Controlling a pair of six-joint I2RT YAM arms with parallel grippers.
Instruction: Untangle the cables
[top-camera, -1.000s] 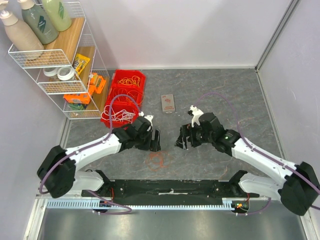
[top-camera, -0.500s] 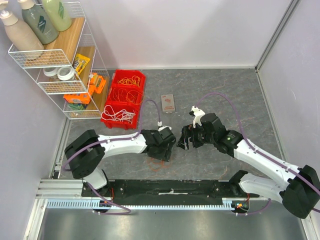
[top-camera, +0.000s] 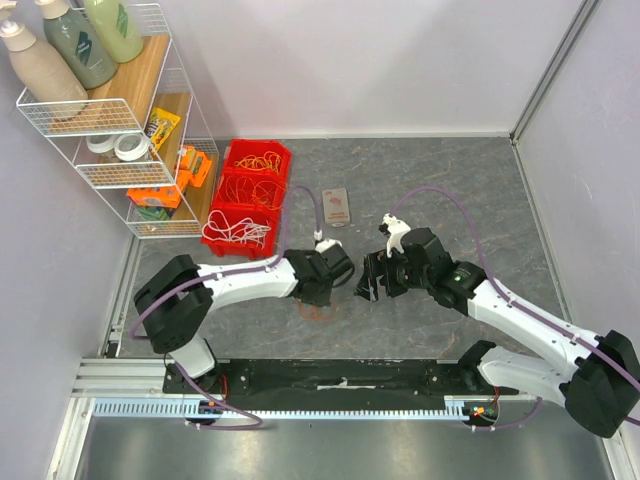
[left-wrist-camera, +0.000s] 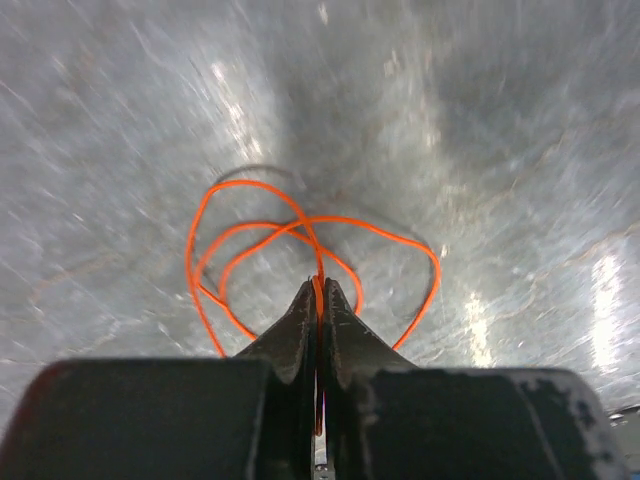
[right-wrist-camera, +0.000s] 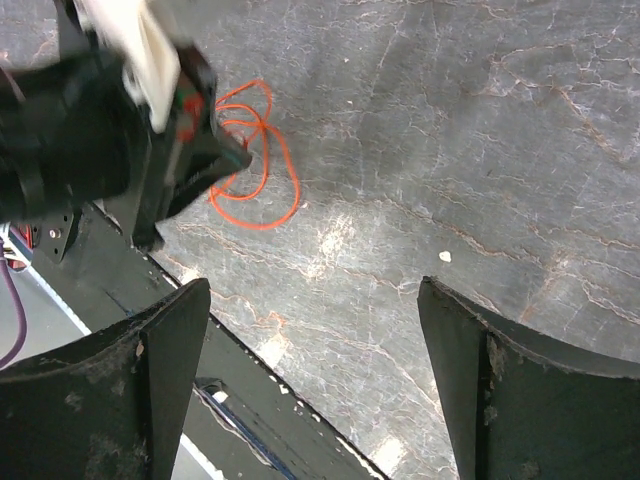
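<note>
The grey tabletop (top-camera: 450, 180) carries everything. The wire shelf (top-camera: 110, 130) stands just to the left of the red bins (top-camera: 225, 247), with three bottles on its top level and tape rolls lower down. The red bins form a row of three compartments: the two far ones hold orange cables, the near one holds white cables.

The right hand (right-wrist-camera: 315, 300) is to the right of the bins and nearer to the arm bases. Its fingers stand wide apart, it holds nothing and it hangs above bare tabletop. The left hand (left-wrist-camera: 320, 290) is between the bins and the right hand. Its fingers are pressed together, and they pinch one strand of the orange cable (left-wrist-camera: 300, 225).

This cable lies flat on the tabletop in some loose crossing loops, to the right of the near bin. The pinched strand curves from the fingertips into the loops. I cannot see its ends.

A small flat packet (top-camera: 337, 207) lies just right of the bins.
</note>
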